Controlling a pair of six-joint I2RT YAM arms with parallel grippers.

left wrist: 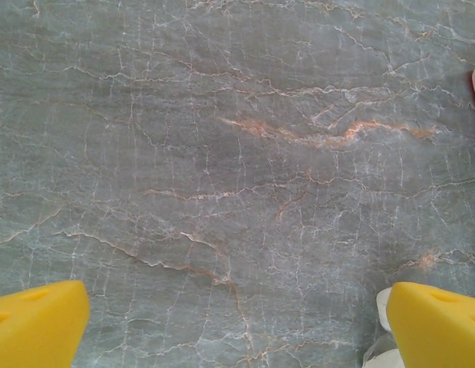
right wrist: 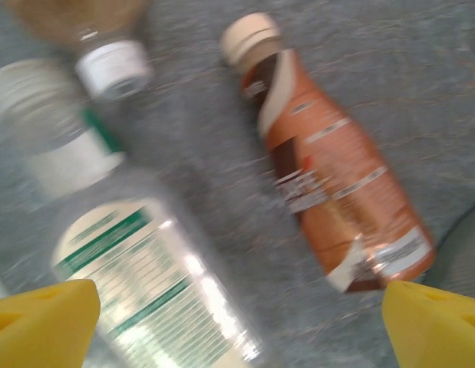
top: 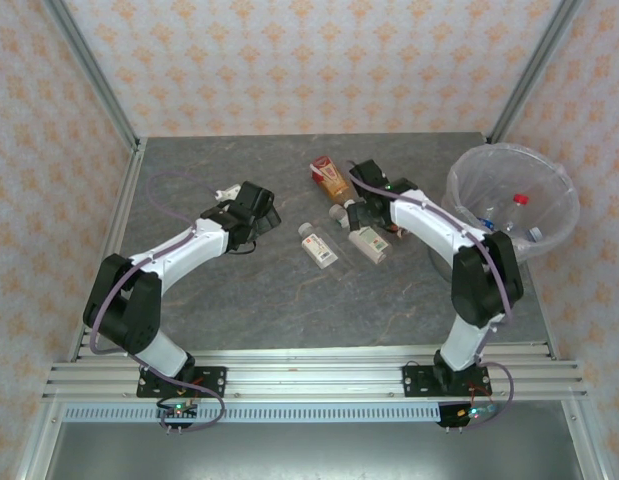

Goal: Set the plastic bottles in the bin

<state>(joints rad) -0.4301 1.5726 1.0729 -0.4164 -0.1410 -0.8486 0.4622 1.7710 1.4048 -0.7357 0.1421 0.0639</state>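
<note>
L gripper was spread wide, blunt yellow wedge fingers over the bare table. R gripper was spread too, gripping nothing, above two bottles lying flat: brown-label bottle, glossy, tapered, cream cap; white-green-label bottle, clear, blurred. Bin, round, translucent, w/ crinkly liner, stood at table's far R, capped bottles inside. Tabletop was grey stone-look w/ orange veins. Walls had peach patterned paper; alu rails ran along the near edge.

A few loose bottles are lying mid-table, just left of the bin, which is holding more bottles.
</note>
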